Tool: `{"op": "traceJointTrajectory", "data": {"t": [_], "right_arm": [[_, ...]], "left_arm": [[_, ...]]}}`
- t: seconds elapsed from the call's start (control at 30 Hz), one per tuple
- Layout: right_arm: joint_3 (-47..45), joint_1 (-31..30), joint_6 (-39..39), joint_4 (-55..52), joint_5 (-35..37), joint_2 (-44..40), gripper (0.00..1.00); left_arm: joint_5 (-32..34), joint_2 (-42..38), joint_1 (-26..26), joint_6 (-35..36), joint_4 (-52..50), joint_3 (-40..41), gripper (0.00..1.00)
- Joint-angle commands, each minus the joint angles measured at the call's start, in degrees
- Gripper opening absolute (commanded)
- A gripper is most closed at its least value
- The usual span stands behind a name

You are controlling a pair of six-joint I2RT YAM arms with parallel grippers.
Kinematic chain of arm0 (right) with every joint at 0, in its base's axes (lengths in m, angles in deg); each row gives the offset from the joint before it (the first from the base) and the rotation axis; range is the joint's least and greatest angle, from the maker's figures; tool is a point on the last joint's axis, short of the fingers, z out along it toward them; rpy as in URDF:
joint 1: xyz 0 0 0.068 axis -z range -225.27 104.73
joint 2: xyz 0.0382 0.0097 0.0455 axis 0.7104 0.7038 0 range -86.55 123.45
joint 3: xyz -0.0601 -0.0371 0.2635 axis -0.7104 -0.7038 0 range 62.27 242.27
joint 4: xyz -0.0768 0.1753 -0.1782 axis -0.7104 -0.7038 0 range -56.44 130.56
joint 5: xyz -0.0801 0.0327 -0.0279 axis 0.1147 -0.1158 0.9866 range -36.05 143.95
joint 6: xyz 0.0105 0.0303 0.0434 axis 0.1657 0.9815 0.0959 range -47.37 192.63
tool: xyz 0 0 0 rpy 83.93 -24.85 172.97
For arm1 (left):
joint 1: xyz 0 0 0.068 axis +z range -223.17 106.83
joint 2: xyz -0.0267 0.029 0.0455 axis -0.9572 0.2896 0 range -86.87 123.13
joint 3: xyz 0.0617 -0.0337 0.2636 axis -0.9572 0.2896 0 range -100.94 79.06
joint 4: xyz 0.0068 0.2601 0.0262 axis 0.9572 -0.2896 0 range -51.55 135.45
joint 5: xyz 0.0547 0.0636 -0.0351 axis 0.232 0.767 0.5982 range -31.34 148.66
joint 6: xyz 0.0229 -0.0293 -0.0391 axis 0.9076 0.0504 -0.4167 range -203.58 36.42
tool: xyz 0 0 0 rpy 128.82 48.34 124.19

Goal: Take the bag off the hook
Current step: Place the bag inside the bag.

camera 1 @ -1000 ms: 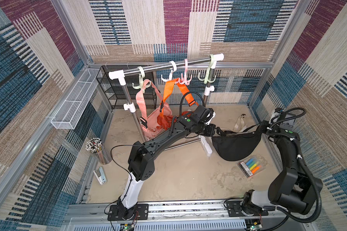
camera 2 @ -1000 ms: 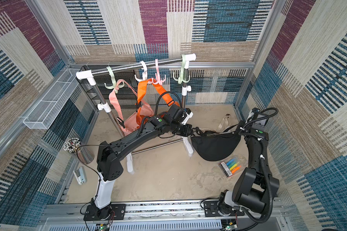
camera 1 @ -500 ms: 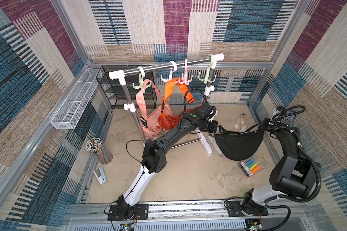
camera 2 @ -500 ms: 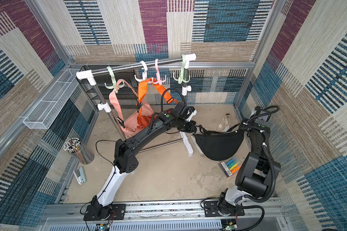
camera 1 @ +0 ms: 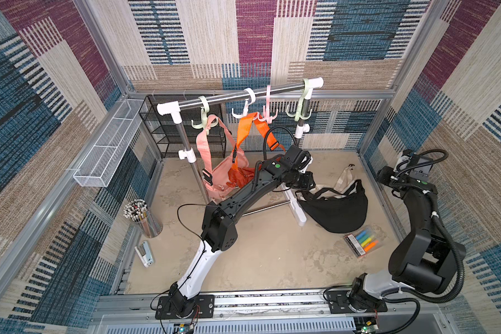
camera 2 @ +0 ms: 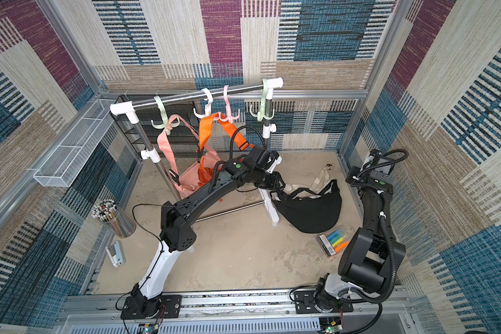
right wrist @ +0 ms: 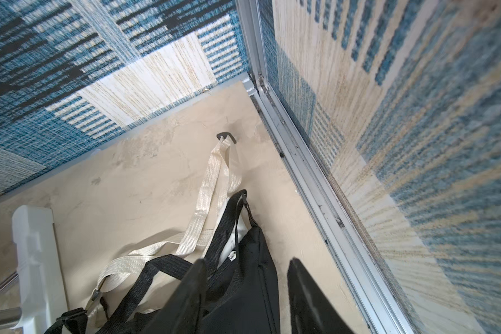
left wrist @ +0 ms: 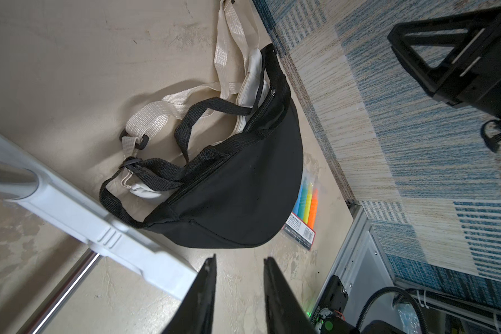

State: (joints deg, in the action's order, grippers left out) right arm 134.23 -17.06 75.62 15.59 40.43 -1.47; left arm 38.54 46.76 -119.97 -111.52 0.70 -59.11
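The black bag [camera 1: 339, 214] [camera 2: 310, 214] lies on the table floor to the right of the rack, partly over a cream bag [camera 1: 343, 180], its strap loose. It hangs from no hook; the pale green hook [camera 1: 300, 111] at the rail's right end is bare. My left gripper [camera 1: 304, 185] [left wrist: 239, 258] hovers open over the bag's left end near the rack foot, nothing between its fingers. My right gripper [camera 1: 383, 176] [right wrist: 247, 260] stands open above the bag's [right wrist: 243, 300] right end by the side wall, gripping nothing.
A pink bag [camera 1: 217, 176] and an orange bag [camera 1: 240, 173] hang from hooks on the rail. The white rack foot [camera 1: 297, 208] touches the black bag's left edge. A marker pack [camera 1: 365, 241] lies just in front. A pencil cup [camera 1: 145, 217] stands at the left.
Both grippers have opened and let go of the black bag, which was stretched between them. It has dropped and sagged onto the table. Both arms have drawn slightly apart.
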Motion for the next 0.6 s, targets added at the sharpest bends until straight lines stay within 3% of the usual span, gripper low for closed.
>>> {"op": "traceJointTrajectory", "data": {"t": [0.0,0.3,0.57], "right_arm": [[0.8,-0.1,1.4,-0.8,-2.0,-1.5,0.49],[-1.1,-0.1,4.2,-1.9,-7.9,-8.6,0.51],[-5.4,-0.2,5.9,-3.5,-15.0,-17.9,0.51]], "left_arm": [[-1.0,-1.5,-0.1,-1.3,-0.6,0.7,0.32],[0.4,-5.3,-1.9,-0.7,-0.2,4.3,0.32],[-0.5,-12.7,-3.2,-2.1,8.2,16.8,0.33]]}}
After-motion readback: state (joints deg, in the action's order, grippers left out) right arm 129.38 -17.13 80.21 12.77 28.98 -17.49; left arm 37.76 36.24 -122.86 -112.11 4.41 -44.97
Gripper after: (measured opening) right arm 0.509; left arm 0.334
